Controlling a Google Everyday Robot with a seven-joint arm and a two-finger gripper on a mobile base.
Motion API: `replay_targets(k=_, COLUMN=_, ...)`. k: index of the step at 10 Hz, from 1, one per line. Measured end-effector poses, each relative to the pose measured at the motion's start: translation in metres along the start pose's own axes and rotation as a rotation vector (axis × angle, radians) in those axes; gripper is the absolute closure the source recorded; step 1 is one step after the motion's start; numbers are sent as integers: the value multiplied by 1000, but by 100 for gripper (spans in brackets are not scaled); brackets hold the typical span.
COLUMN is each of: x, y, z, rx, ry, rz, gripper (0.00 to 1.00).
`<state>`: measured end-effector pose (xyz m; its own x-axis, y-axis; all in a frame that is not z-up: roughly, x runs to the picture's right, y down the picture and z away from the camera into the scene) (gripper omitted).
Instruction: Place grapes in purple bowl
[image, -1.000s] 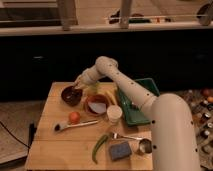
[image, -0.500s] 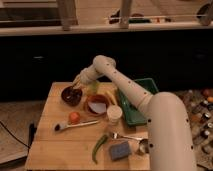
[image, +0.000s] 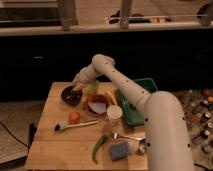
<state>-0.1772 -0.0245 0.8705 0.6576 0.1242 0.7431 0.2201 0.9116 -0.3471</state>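
Observation:
The purple bowl (image: 70, 95) is a small dark maroon bowl at the back left of the wooden table (image: 55, 145). My gripper (image: 77, 86) is at the end of the white arm, right over the bowl's far right rim. I cannot make out the grapes; they may be hidden at the gripper or in the dark inside of the bowl.
A red-orange bowl with a white inside (image: 97, 104) stands right of the purple bowl. A white cup (image: 114, 114), green tray (image: 136, 102), orange fruit (image: 74, 117), brush (image: 75, 125), green pepper (image: 99, 146), fork (image: 125, 136) and blue sponge (image: 120, 150) are on the table.
The gripper has stayed by the purple bowl, moving only slightly. Nothing else has visibly moved.

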Motion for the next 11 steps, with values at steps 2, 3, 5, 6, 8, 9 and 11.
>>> replay_targets(k=2, x=1, y=-1, z=0, rx=0, ry=-4, rz=2, gripper=20)
replay_targets(k=3, x=1, y=-1, z=0, rx=0, ry=-6, rz=1, gripper=20)
replay_targets(k=5, x=1, y=-2, z=0, rx=1, ry=-12, rz=0, gripper=20)
replay_targets(k=6, x=1, y=-2, z=-1, rx=3, ry=-19, rz=-6, gripper=20)
replay_targets(k=8, x=0, y=-2, z=-3, rx=11, ry=-29, rz=-17, gripper=20)
replay_targets(k=9, x=0, y=-2, z=-5, rx=16, ry=-33, rz=-21, gripper=20)
replay_targets(k=11, x=0, y=-2, z=-6, rx=22, ry=-38, rz=-26, gripper=20)
